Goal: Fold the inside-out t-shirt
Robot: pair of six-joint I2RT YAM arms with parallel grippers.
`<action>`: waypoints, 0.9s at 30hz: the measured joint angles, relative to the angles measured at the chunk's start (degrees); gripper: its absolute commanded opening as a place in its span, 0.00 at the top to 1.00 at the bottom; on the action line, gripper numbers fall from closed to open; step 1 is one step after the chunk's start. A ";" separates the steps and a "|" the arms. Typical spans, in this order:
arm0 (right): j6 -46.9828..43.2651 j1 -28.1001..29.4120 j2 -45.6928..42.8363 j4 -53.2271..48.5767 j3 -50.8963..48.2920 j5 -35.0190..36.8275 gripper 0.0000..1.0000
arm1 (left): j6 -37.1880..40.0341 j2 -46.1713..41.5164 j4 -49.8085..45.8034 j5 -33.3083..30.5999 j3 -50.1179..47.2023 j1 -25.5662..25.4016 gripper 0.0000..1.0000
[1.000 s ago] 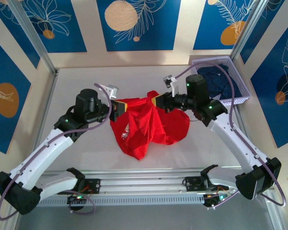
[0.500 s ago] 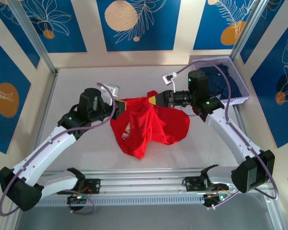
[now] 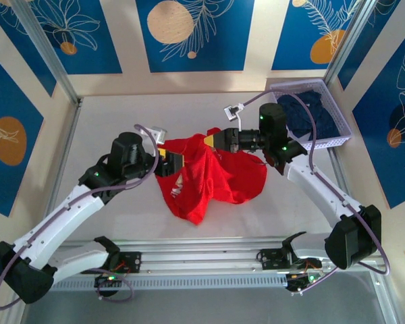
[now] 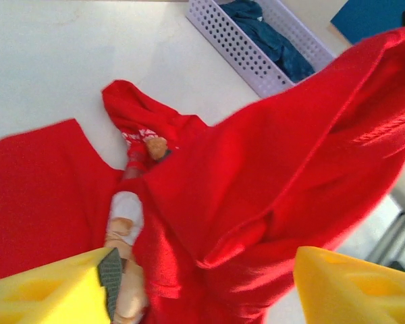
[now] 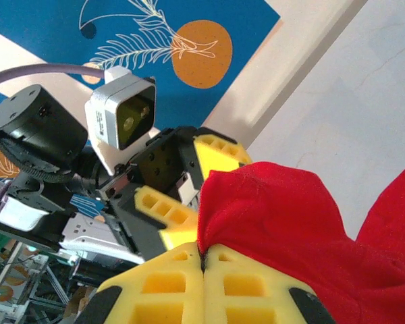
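Observation:
The inside-out t-shirt [image 3: 219, 177] is a bright red crumpled heap in the middle of the table, with a bit of tan-and-white print [image 3: 177, 186] at its left. My right gripper [image 3: 210, 140] is shut on a fold of the t-shirt [image 5: 290, 229] and holds that top edge lifted; its yellow pads [image 5: 204, 255] are pressed together on the cloth. My left gripper [image 3: 178, 162] stands open at the shirt's left edge. In the left wrist view, red cloth [image 4: 270, 169] hangs loose between its wide-apart fingers [image 4: 61, 290], with the print [image 4: 125, 226] below.
A lavender perforated basket [image 3: 329, 143] with dark navy clothing [image 3: 310, 111] stands at the back right, close behind the right arm; its wall [image 4: 243, 48] shows past the shirt. Bare table lies left of and behind the shirt. Metal rails run along the near edge.
My left gripper has opened and let go of the shirt's edge, hardly shifting sideways. My right gripper, still shut on the cloth, has carried its fold to the left.

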 measured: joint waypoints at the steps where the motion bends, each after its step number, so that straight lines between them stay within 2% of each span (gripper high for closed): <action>1: 0.04 0.13 0.15 0.28 0.00 0.20 1.00 | -0.46 -0.02 0.42 0.31 -0.28 -0.31 0.24; 4: 0.39 0.61 0.39 0.55 0.00 0.70 1.00 | -1.70 0.50 1.73 1.07 -0.79 -1.22 0.22; 7: 0.59 1.05 0.39 0.94 0.00 0.79 1.00 | -2.80 2.38 2.58 0.68 -0.79 -1.84 0.29; 13: 0.59 1.49 0.39 1.55 0.00 1.01 1.00 | -4.55 8.44 2.69 -3.15 -0.59 -1.97 0.60; 17: -0.85 1.55 0.35 0.44 0.00 2.32 1.00 | -5.22 11.34 3.04 -2.49 0.72 -1.95 0.90; 19: -3.67 1.55 0.09 -2.32 0.02 4.66 1.00 | -4.81 11.15 3.52 -0.61 0.83 -1.55 1.00; 22: -9.25 1.55 -1.01 -7.87 0.02 10.25 1.00 | -4.35 8.39 6.03 5.05 -0.13 0.44 1.00; 27: -17.27 1.55 -3.41 -14.03 0.02 17.55 1.00 | -5.62 -1.18 14.71 16.76 -4.44 4.31 1.00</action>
